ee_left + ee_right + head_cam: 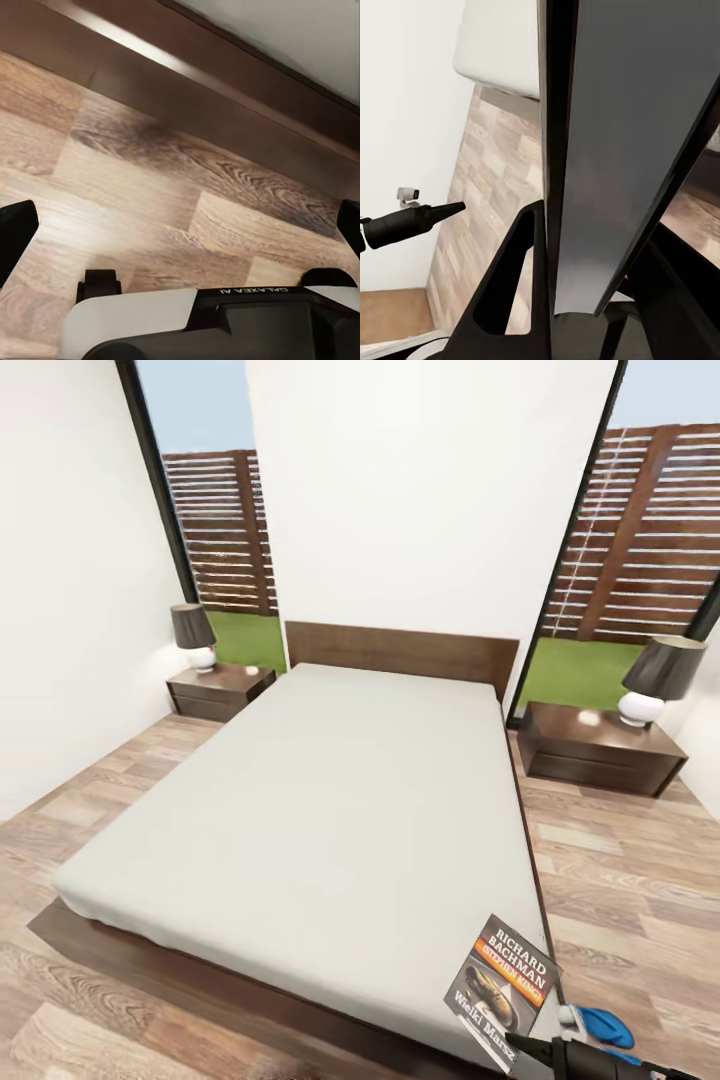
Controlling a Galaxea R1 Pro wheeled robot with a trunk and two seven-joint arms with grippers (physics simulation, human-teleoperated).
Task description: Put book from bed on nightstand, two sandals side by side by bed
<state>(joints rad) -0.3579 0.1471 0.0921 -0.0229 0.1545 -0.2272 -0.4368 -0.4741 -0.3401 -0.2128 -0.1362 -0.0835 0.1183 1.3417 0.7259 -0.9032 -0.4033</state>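
The book (503, 985), dark with an orange band and white "RICHARD BACHMAN" lettering, stands tilted over the near right corner of the bed (330, 800). My right gripper (530, 1050) is shut on its lower edge. In the right wrist view the book (622, 150) runs edge-on between the black fingers (514, 285). One blue sandal (600, 1025) lies on the floor just right of that corner, partly behind my arm. Both nightstands (220, 690) (598, 752) flank the headboard. My left gripper (180, 225) hangs open over the wood floor beside the dark bed frame (225, 82).
Each nightstand carries a lamp (193, 635) (660, 678) with a dark shade, leaving bare glossy top beside it. Wood-plank floor (630, 880) runs along both sides of the bed. Tall windows behind show a slatted fence and grass.
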